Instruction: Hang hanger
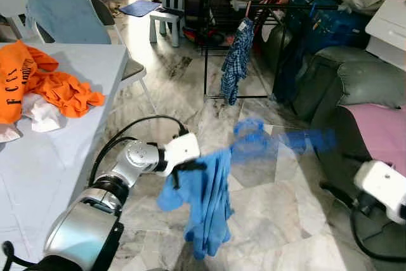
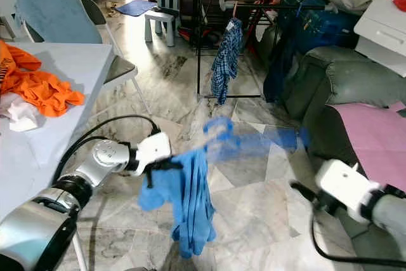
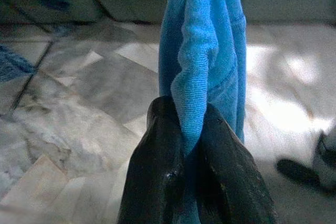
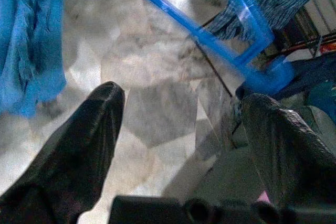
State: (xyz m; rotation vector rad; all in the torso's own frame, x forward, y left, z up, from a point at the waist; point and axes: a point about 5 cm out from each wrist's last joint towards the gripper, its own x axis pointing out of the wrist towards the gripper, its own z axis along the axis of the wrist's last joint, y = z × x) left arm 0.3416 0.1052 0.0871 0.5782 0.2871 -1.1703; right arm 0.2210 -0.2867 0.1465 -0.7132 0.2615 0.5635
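Left gripper (image 3: 189, 145): I had it clenched tight on a fold of the blue garment (image 1: 206, 204), both black fingers (image 3: 157, 166) pinching the cloth between them. The arm reached out over the marble floor (image 1: 279, 214), just past the table's corner.

Blue garment: it hung limp from that pinch, draping down toward the tiles without touching them as far as I could see.

Hanger (image 1: 273, 141): blue plastic, smeared by motion blur in both eye views, so I'd only say it looked like it sat at the top of the garment, sticking out toward the sofa side. In the right wrist view it showed as a blue frame (image 4: 231, 40) out ahead of the fingers.

Right gripper (image 4: 178, 129): fingers spread wide, nothing between them. The arm sat low beside the sofa (image 1: 355, 87).

Drying rack (image 1: 254, 4): black metal, well ahead of me across the floor, with a blue checked shirt (image 1: 236, 61) hanging off it.

Table (image 1: 70, 150): pale, on my left, with an orange shirt (image 1: 44, 84) heaped on it and some white cloth (image 1: 41, 115) just beside.

Background: small light blue chair (image 1: 170, 4) further back, pink cloth (image 1: 380, 131) on the sofa seat.
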